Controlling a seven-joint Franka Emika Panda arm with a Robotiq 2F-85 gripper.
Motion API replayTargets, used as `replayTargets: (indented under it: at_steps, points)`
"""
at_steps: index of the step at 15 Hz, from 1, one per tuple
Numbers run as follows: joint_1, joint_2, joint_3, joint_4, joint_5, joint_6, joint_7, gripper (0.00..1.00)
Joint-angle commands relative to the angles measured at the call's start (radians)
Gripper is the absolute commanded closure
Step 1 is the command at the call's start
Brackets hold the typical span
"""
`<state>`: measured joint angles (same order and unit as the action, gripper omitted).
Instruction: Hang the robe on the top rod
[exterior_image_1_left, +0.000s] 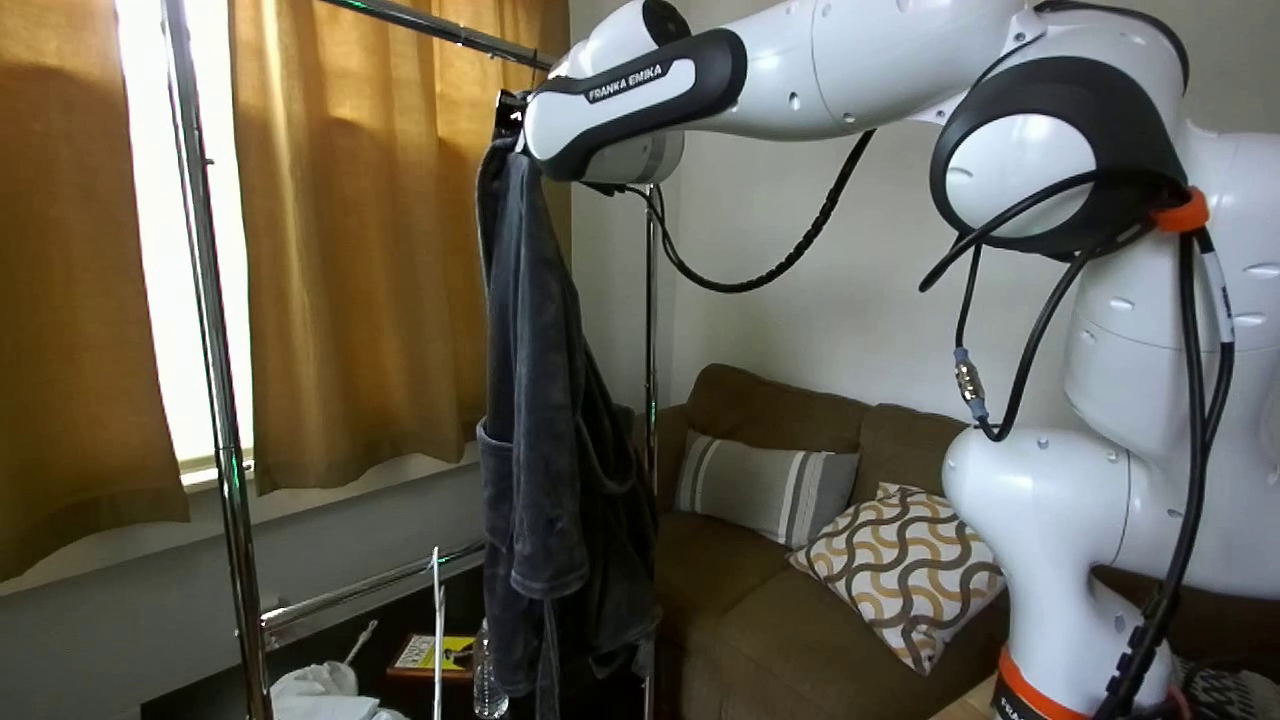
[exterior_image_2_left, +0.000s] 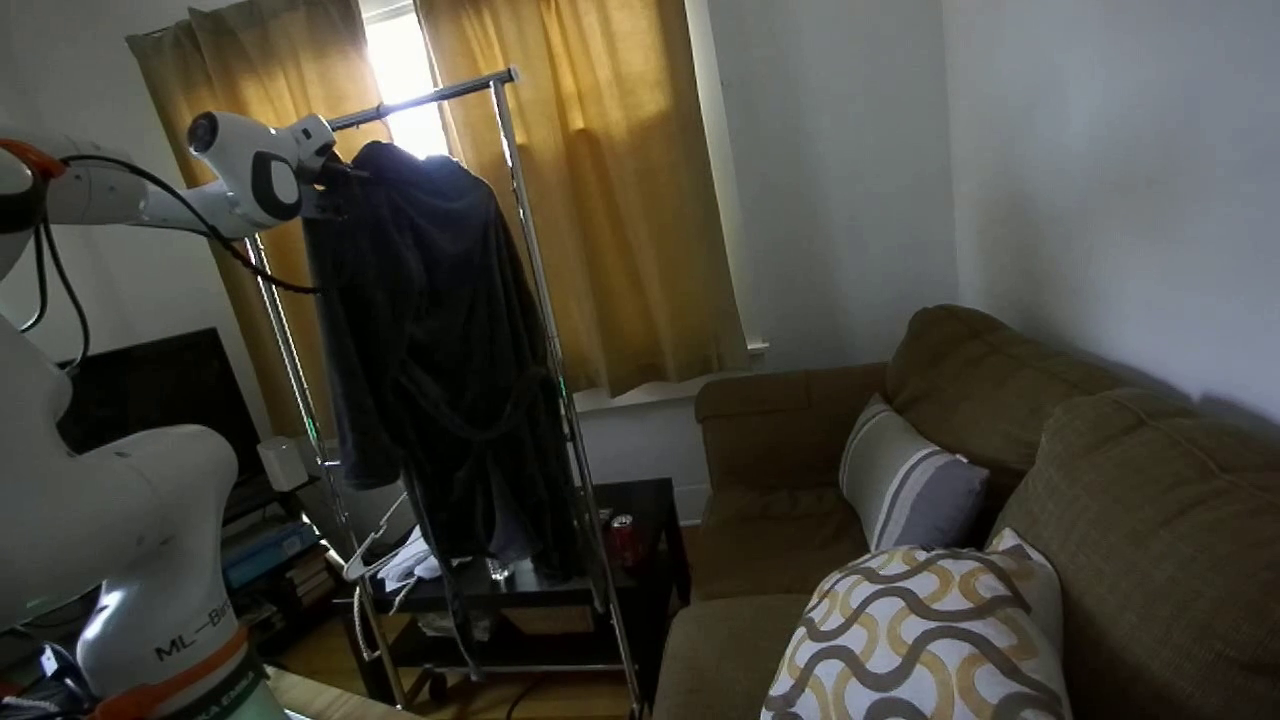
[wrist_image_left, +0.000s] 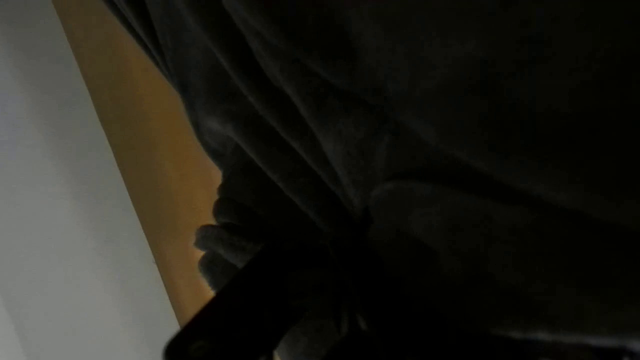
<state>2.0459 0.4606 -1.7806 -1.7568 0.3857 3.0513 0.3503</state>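
Observation:
The dark charcoal robe (exterior_image_1_left: 545, 400) hangs upright at the rack, its upper end just below the shiny top rod (exterior_image_1_left: 440, 25). It also shows in an exterior view (exterior_image_2_left: 440, 300), with the top rod (exterior_image_2_left: 455, 92) behind and above its collar. A thin dark hook-like piece (exterior_image_1_left: 534, 68) is by the rod above the robe; I cannot tell if it bears the robe. My gripper (exterior_image_2_left: 352, 174) is at the robe's upper part. In the wrist view the robe (wrist_image_left: 300, 110) fills most of the dark picture, and its folds converge between the fingers (wrist_image_left: 345, 240), which pinch it.
The rack's vertical poles (exterior_image_1_left: 215, 330) (exterior_image_2_left: 530, 230) stand on either side of the robe. A lower bar (exterior_image_1_left: 370, 582) runs behind it. Tan curtains (exterior_image_1_left: 350, 250) hang behind the rack. A brown sofa (exterior_image_2_left: 790, 420) with pillows and a low black table (exterior_image_2_left: 645, 500) stand nearby.

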Motion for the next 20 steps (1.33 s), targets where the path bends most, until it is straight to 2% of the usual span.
replayTargets:
  at_steps: [1, 6, 8, 11, 16, 20]
  points:
    - [0.020, 0.023, -0.026, 0.031, -0.019, -0.064, -0.014, 0.48]
    - [0.090, 0.196, -0.177, -0.010, -0.024, -0.200, 0.044, 0.10]
    - [0.125, 0.242, -0.235, -0.026, -0.023, -0.259, 0.048, 0.00]
    - [0.160, 0.308, -0.302, -0.051, -0.011, -0.332, 0.070, 0.00]
    - [0.178, 0.373, -0.363, -0.055, 0.004, -0.484, 0.129, 0.00]
    - [0.221, 0.397, -0.412, -0.062, 0.020, -0.522, 0.133, 0.00]
